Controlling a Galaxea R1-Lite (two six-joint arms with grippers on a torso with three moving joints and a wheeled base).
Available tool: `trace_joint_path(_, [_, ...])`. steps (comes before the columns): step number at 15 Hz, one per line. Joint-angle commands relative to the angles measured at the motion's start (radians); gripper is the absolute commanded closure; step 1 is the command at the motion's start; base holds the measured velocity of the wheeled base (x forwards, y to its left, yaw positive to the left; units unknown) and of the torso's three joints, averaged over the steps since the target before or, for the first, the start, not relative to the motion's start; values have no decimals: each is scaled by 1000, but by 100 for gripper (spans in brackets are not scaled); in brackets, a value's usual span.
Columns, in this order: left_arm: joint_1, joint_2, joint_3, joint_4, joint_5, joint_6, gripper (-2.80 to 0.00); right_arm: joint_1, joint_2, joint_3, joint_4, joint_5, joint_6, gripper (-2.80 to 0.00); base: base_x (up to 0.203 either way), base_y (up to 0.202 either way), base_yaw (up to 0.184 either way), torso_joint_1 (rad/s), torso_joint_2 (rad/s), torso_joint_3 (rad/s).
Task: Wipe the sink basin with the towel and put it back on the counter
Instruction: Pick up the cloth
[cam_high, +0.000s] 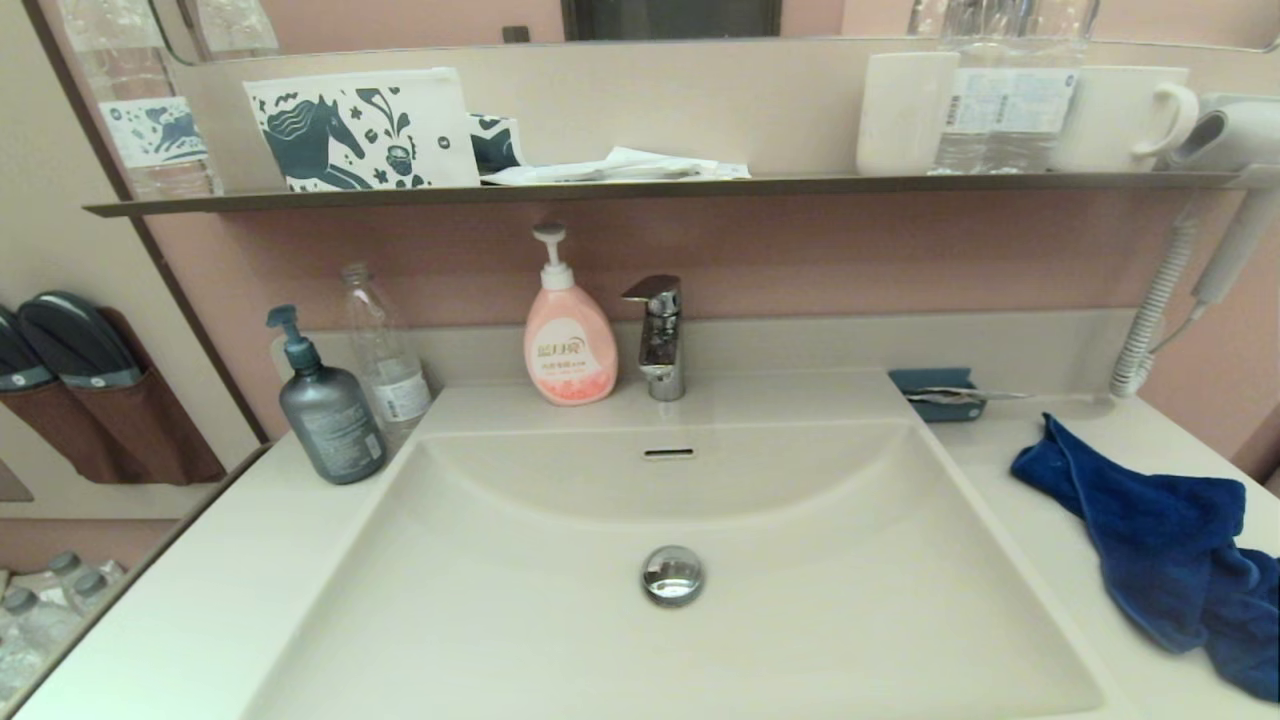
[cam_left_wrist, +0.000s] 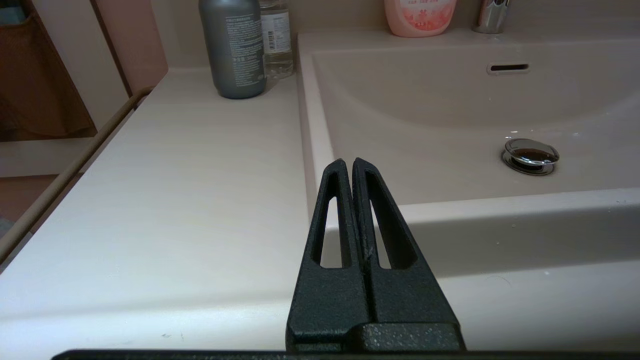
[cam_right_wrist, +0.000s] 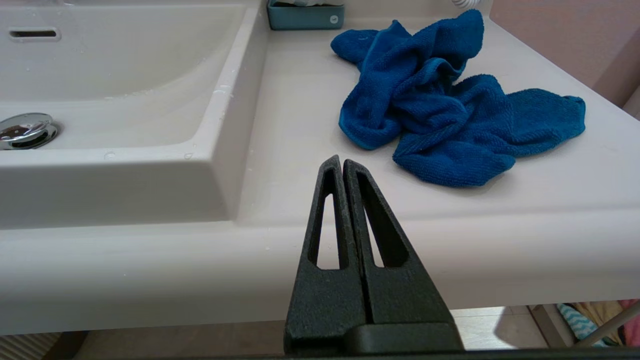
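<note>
Towel (cam_high: 1160, 545) lay crumpled on the bench (cam_high: 180, 620) to the right of the sink basin (cam_high: 560, 640), well apart from the basin's rim, with one corner reaching toward the small teal tray (cam_high: 935, 385) at the back edge and its near end close to the bench's front edge. In the right wrist view the towel (cam_right_wrist: 440, 105) showed as a loose heap of deep blue folds, nothing touching it. The basin was bare apart from its chrome drain plug (cam_high: 673, 574) and the overflow slot (cam_high: 669, 453) below the tap (cam_high: 660, 335).

The right gripper (cam_right_wrist: 341, 161) hung in front of the bench's front edge, short of the towel and apart from it, its fingers pressed together and holding nothing. The left gripper (cam_left_wrist: 348, 163) sat likewise at the front edge near the basin's left front corner, its fingers also pressed together and empty. Neither arm appeared in the head view.

Along the back stood a grey pump bottle (cam_high: 325, 405) and a clear bottle (cam_high: 385, 350) at the left, and a pink soap dispenser (cam_high: 568, 335) just beside the tap. The dark shelf (cam_high: 640, 188) above carried a horse-print pouch (cam_high: 360, 130), two white mugs and bottled water.
</note>
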Motion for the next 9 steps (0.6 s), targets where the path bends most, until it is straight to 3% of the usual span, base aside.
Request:
trace_joint_path(1, [0, 2, 0, 0, 0, 0, 0, -1, 0, 0, 0, 0, 0, 0, 0, 0, 0, 0, 0, 0])
trace_joint_path(9, [0, 2, 0, 0, 0, 0, 0, 0, 0, -2, 0, 0, 0, 0, 0, 0, 0, 0, 0, 0])
